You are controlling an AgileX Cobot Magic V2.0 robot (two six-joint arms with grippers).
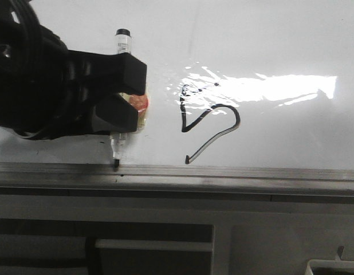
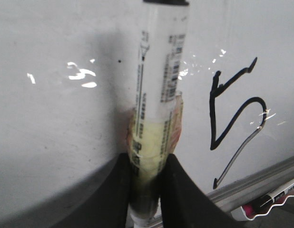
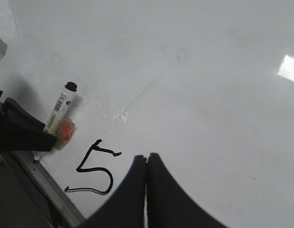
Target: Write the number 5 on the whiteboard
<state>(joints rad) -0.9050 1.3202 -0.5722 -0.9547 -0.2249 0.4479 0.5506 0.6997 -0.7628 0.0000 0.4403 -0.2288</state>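
- Front view: left gripper (image 1: 122, 103) clamped on marker (image 1: 121, 91), tip down at grey edge strip (image 1: 234, 172) of whiteboard (image 1: 268, 40). Number 5 (image 1: 208, 129) drawn right of marker, partly washed out by glare.
- Left wrist view: fingers (image 2: 180, 190) pinching marker's taped barrel (image 2: 154, 137); complete 5 just beside marker, tail ending near edge strip. Second pen (image 2: 273, 199) beyond strip.
- Right wrist view: right gripper (image 3: 147, 190) closed on nothing, hovering beside 5, well clear of marker.
- Judged: writing looks finished; next, lift marker clear without smearing ink.
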